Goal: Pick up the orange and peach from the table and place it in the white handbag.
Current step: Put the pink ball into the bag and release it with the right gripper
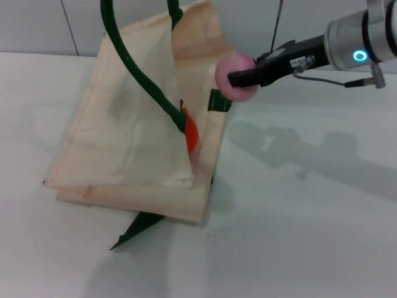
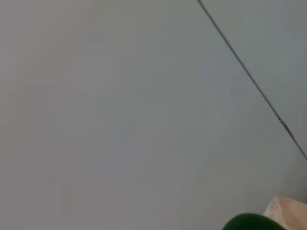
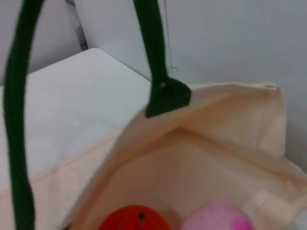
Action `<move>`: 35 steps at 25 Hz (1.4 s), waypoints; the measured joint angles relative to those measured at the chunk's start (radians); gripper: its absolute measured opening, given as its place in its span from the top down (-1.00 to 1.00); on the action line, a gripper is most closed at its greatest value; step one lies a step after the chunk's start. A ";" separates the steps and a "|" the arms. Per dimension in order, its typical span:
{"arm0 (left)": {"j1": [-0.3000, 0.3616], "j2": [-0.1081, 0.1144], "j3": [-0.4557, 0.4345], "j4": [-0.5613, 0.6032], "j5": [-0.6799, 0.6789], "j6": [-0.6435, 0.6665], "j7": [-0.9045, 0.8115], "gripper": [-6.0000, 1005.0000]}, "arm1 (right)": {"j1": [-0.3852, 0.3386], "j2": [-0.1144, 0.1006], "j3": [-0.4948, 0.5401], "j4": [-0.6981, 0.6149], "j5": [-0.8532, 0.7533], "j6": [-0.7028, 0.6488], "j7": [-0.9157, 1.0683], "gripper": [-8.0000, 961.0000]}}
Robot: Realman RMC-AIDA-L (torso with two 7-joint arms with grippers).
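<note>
The white handbag lies on the table with its mouth lifted open. One dark green handle is pulled up and out past the top of the head view. The orange sits inside the bag, partly hidden by the cloth; the right wrist view shows the orange within the bag. My right gripper is shut on the peach at the bag's open edge. The peach shows just over the opening. My left gripper is out of view; its wrist view shows mostly pale wall, with a bit of handle and bag.
White table stretches to the right and front of the bag. A green strap end lies on the table before the bag. A pale wall stands close behind.
</note>
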 joint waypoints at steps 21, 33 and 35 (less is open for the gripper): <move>0.013 -0.001 0.018 0.060 -0.003 -0.006 -0.016 0.61 | 0.007 -0.005 0.010 0.087 0.005 -0.100 -0.056 0.06; 0.003 -0.002 0.055 0.058 -0.005 0.007 -0.028 0.60 | 0.084 0.005 -0.035 0.146 0.166 -0.088 -0.123 0.06; 0.003 -0.002 0.055 0.058 -0.005 0.007 -0.029 0.59 | 0.093 0.007 -0.056 0.154 0.189 -0.091 -0.129 0.06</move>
